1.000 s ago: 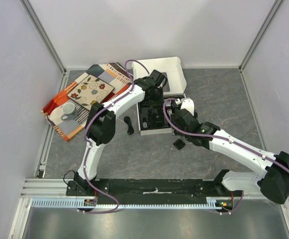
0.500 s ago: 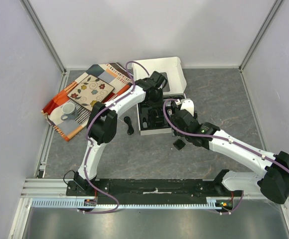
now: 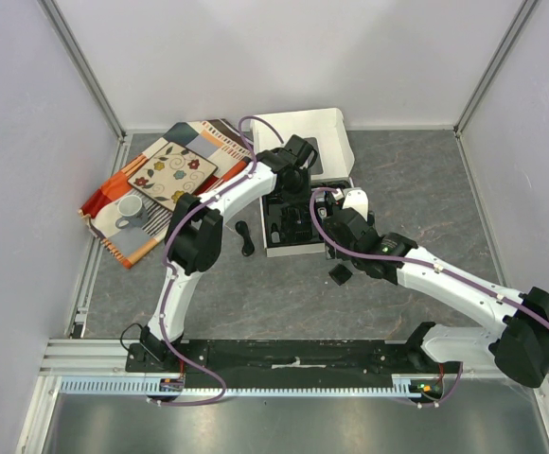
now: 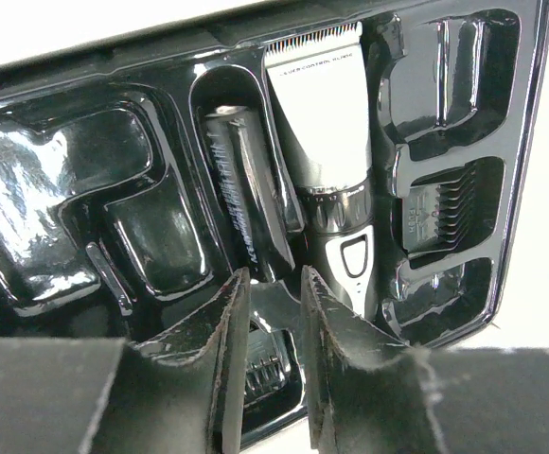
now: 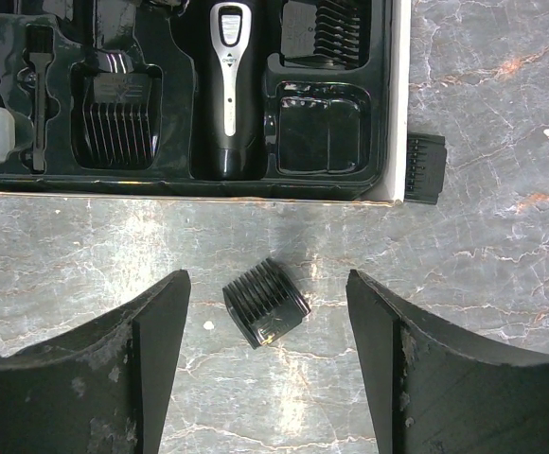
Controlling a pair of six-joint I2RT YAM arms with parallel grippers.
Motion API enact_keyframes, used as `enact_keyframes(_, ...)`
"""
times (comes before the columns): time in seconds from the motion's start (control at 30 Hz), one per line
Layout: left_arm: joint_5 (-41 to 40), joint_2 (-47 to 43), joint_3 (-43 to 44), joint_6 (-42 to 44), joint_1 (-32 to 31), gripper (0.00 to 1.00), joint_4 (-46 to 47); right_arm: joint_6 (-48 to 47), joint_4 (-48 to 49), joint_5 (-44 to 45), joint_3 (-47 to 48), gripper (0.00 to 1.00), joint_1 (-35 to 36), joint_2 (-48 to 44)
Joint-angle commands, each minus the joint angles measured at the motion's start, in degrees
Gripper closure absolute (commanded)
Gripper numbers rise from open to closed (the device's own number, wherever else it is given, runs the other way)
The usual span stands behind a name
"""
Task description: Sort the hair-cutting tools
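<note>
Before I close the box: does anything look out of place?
Yes. A loose comb attachment lies on the table between the fingers of the open right gripper. A second comb lies just outside the box, not in the moulded tray. An empty compartment sits beside the clipper.

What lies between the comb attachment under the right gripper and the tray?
Only bare table separates comb attachment from tray, in the right wrist view.

A white box (image 3: 324,127) with a black tray (image 4: 145,230) stands beside a patterned cloth (image 3: 111,200) bearing a cup (image 3: 130,210)
</note>
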Motion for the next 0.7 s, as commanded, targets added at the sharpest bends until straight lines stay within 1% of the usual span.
enact_keyframes(0.0,0.54,-0.58,2.37,-1.09,0.30,0.66,1.74,0.74,1.70,-0.34,-0.47,0.25,0.15,-1.03)
enact_keyframes(0.23,0.45,-1.02,2.46,-0.82,0.47,0.65,1.65,0.39,1.70,-0.43,-0.47,0.24,0.15,-1.20)
enact_keyframes(0.37,0.28,-2.77,2.11,-0.38,0.56,0.65,1.65,-0.75,1.88,0.54,0.67,0.24,0.23,-0.42)
enact_keyframes(0.57,-2.71,-9.09,-0.26,1.02,1.00,0.67,0.33,-2.07,2.40,0.98,5.06,0.22,0.06,3.01)
enact_keyframes(0.63,-4.02,-12.77,-2.63,1.55,1.17,0.71,0.33,-2.77,2.49,1.24,7.17,0.23,-0.03,4.59)
enact_keyframes(0.67,-4.55,-14.19,-4.38,1.90,1.17,0.78,0.33,-3.03,2.75,1.33,8.57,0.25,-0.12,5.12)
